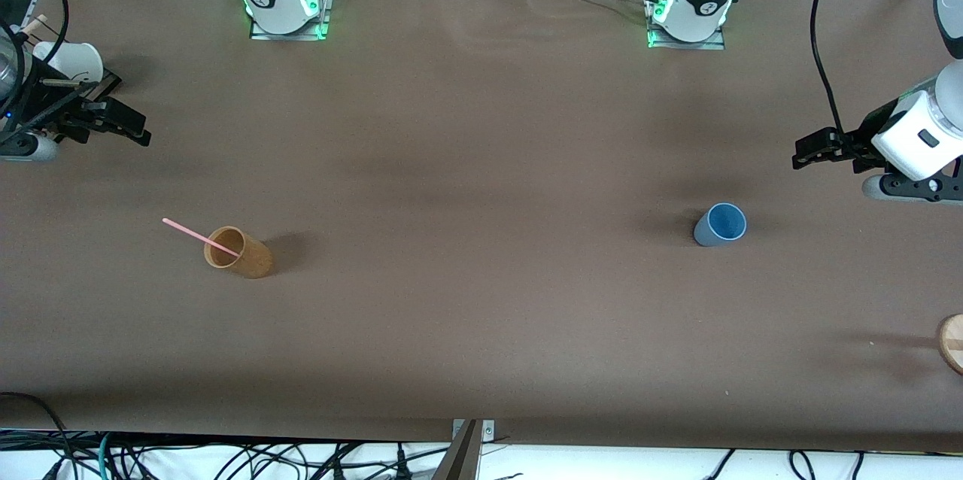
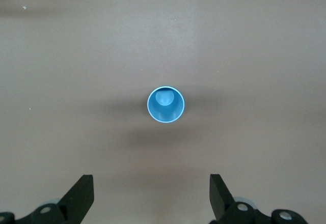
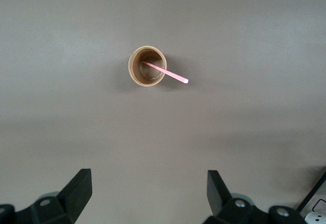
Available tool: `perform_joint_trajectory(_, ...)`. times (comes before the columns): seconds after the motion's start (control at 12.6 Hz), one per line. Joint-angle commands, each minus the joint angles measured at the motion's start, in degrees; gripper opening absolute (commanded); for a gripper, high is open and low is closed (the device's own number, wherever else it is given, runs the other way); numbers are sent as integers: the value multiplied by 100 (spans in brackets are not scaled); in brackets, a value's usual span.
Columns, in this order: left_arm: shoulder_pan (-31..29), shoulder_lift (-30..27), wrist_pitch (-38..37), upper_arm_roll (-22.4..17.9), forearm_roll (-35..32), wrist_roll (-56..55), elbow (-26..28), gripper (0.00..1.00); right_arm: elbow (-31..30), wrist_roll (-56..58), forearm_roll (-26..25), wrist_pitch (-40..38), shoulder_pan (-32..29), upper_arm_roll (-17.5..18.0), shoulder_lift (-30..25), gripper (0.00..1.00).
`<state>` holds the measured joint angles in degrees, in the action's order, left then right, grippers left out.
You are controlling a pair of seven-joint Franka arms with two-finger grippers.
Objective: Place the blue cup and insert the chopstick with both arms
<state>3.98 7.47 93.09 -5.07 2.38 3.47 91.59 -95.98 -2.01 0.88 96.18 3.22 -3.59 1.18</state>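
On the bench (image 1: 481,126), take the tan cup (image 1: 239,252) as your landmark: it stands upright toward the right arm's end, and the chopstick (image 1: 200,237) leans inside it, its lower end in the cup and its free end sticking out over the rim toward that same end of the bench. The blue cup (image 1: 721,225) stands upright and empty, well apart from the tan cup, toward the left arm's end and about as near to the front camera.

Your left hand (image 1: 803,156) hangs above the bench near the blue cup, released, with nothing in it; in the left wrist view the fingers (image 2: 81,196) are spread wide and the blue cup (image 2: 166,105) sits centred between them, lower down. Your right hand (image 1: 139,132) hangs over the bench, up from the tan cup, likewise released and empty; in the right wrist view the tan cup (image 3: 147,66) and chopstick (image 3: 167,73) lie ahead of its spread fingers (image 3: 79,193).

By my reading, nothing has been grasped yet, so you are at the approach. Next, bring the left hand down around the blue cup's wall and close gently; it looks light and could tip. The right hand needs a fine pinch on the chopstick's free end, lifting along its lean so the tan cup stays standing.
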Motion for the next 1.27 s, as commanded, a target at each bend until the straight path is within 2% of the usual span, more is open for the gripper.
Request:
perform_joint_trajectory(0.0, -12, 97, -54, 7, 25, 101, -186, 100, 1, -54, 61, -11, -76, 60, -39, 100)
perform_joint_trajectory(0.96, -38, 185, -54, -11, 25, 101, -300, 100, 1, -54, 70, -11, -76, 60, -39, 100)
perform_joint_trajectory(1.2, -205, 246, -54, -2, 34, 110, -300, 100, 1, -54, 70, -11, -76, 60, -39, 100)
